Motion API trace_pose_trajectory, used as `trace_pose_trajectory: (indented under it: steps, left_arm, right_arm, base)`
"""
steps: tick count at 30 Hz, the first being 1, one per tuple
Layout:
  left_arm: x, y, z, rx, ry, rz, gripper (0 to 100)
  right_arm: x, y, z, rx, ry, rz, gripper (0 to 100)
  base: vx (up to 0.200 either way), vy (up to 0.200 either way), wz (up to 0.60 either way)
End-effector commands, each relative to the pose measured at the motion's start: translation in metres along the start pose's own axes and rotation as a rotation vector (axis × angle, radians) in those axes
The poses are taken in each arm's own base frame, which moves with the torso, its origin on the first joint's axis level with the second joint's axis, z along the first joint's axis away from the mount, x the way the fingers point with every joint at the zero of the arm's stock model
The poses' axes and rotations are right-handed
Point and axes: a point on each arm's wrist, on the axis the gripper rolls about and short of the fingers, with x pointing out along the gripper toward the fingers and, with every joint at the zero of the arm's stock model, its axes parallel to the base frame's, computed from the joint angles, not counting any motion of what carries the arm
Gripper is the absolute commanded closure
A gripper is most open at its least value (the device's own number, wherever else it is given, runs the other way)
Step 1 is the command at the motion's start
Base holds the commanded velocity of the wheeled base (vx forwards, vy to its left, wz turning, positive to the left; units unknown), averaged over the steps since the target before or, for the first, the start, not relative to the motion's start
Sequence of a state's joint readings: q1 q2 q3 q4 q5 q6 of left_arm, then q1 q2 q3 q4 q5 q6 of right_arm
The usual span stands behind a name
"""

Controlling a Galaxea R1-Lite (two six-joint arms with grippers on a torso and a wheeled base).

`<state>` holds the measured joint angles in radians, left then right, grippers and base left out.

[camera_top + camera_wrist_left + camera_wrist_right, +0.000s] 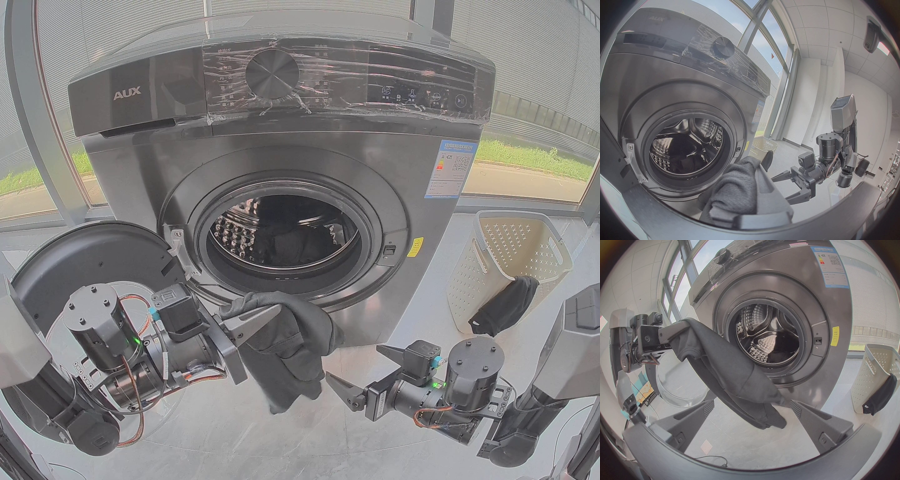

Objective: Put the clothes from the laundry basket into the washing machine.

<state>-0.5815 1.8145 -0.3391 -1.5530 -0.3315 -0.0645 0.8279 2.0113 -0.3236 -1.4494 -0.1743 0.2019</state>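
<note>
Basket [509, 250] right of washer [281, 162], cloth [505, 306] over its rim. Garment [287, 350] in left tool [262, 320], before washer opening; door [87, 262] at left.

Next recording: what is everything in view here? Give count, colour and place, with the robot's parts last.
washing machine: one, dark grey, centre, facing the robot
door: one, dark-rimmed, swung open on the robot's left
grey garment: one, dark grey, hanging in front of the drum opening's lower edge
laundry basket: one, cream, on the floor right of the machine
black garment: one, black, draped over the basket's front rim
left hand: one, shut on the grey garment
right hand: one, open, empty, low, right of the grey garment
</note>
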Motion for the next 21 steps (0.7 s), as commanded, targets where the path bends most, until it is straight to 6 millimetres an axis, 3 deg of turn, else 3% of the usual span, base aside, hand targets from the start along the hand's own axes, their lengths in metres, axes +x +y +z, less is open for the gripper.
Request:
trace_pose_trajectory:
  steps: [1, 11, 21]
  left_arm:
    - [0.002, 0.001, 0.002, 0.001, -0.012, 0.001, 100]
    - [0.004, 0.001, 0.002, -0.007, -0.015, 0.001, 100]
    - [0.006, 0.002, 0.002, -0.006, -0.019, 0.0, 100]
  right_arm:
    - [0.002, -0.003, -0.002, 0.001, 0.007, -0.011, 0]
    - [0.002, -0.003, -0.003, 0.002, 0.01, -0.011, 0]
    - [0.003, 0.004, -0.03, -0.022, 0.121, 0.061, 0]
  base:
    - [0.0, 0.0, 0.0]
    - [0.0, 0.0, 0.0]
    - [0.0, 0.0, 0.0]
